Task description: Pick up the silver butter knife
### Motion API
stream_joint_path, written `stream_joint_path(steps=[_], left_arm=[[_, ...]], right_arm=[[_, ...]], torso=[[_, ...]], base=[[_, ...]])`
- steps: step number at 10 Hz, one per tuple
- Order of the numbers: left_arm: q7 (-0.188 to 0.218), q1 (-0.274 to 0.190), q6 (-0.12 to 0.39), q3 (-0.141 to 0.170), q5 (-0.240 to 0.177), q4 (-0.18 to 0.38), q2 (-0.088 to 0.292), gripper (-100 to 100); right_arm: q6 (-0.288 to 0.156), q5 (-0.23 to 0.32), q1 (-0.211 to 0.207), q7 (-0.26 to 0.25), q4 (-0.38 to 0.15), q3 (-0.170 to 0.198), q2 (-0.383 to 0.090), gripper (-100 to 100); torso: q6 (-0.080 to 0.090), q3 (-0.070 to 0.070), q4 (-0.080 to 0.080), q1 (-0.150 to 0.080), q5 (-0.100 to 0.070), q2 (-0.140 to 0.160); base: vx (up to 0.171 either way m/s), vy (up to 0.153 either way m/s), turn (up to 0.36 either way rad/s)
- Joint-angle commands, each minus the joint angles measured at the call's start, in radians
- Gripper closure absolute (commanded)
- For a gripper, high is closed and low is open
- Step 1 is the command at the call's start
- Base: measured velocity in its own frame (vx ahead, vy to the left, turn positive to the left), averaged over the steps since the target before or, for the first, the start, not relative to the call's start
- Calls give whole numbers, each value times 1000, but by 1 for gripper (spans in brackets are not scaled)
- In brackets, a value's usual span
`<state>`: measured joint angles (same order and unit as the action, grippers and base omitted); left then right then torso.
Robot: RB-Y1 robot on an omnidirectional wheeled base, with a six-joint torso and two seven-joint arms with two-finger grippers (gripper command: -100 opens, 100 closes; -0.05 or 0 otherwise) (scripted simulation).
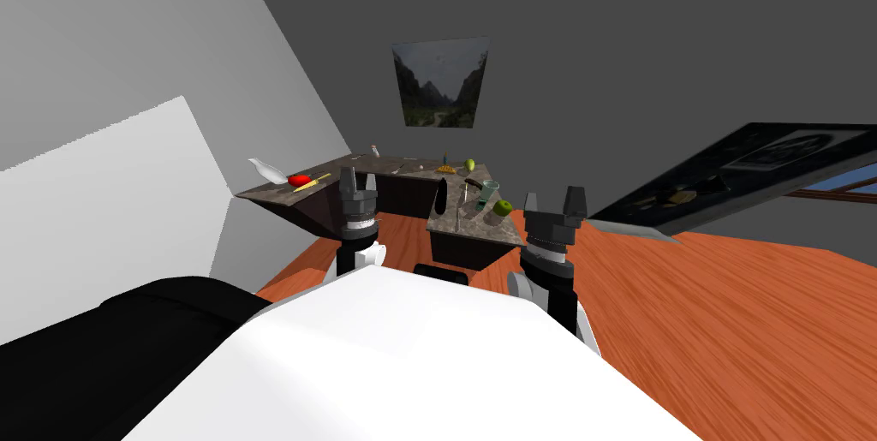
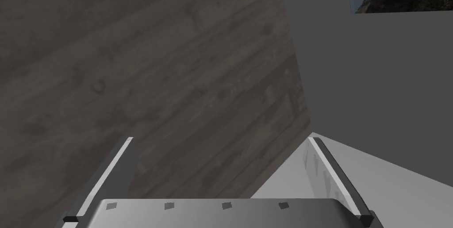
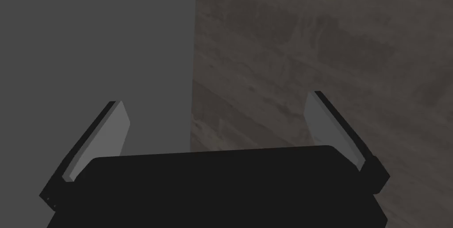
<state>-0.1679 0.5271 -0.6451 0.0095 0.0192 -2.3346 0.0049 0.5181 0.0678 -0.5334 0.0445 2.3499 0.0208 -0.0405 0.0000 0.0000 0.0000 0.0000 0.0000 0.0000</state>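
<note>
I couldn't read the contents of the glass (image 1: 488, 194) on the worktop (image 1: 480, 229); the silver butter knife (image 1: 459, 220) lay at its 8 o'clock. Left end effector (image 1: 360, 179) and right end effector (image 1: 552, 202) faced away from the worktop, fingers apart.

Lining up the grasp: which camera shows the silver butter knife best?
The head view. A thin silver utensil, likely the butter knife, lies on the near counter near the green apple, small and distant. The left and right wrist views face a dark wood-grain surface and grey wall.
</note>
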Motion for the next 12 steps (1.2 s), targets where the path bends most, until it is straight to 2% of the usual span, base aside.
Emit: stream_joint_path(steps=[1, 4, 10, 11, 12], left_arm=[[0, 0, 0, 0, 0, 0, 0, 0], [0, 0, 0, 0, 0, 0, 0, 0], [0, 0, 0, 0, 0, 0, 0, 0], [0, 0, 0, 0, 0, 0, 0, 0], [0, 0, 0, 0, 0, 0, 0, 0]], right_arm=[[-9, 0, 2, -2, -11, -5, -36, -100], [-31, -1, 5, -7, -39, -14, -103, -100], [-110, -2, 15, -20, -131, -37, -286, -100], [-110, -2, 15, -20, -131, -37, -294, -100], [-128, -3, 17, -22, -151, -39, -331, -100]], torso=[[0, 0, 0, 0, 0, 0], [0, 3, 1, 3, 1, 5], [0, 4, 1, 6, 1, 6], [0, 4, 2, 6, 1, 7], [0, 3, 1, 4, 1, 5]], base=[[-33, 22, 14], [-81, 54, 14], [-99, 80, 41], [-62, 59, 13], [-51, 46, 48]])
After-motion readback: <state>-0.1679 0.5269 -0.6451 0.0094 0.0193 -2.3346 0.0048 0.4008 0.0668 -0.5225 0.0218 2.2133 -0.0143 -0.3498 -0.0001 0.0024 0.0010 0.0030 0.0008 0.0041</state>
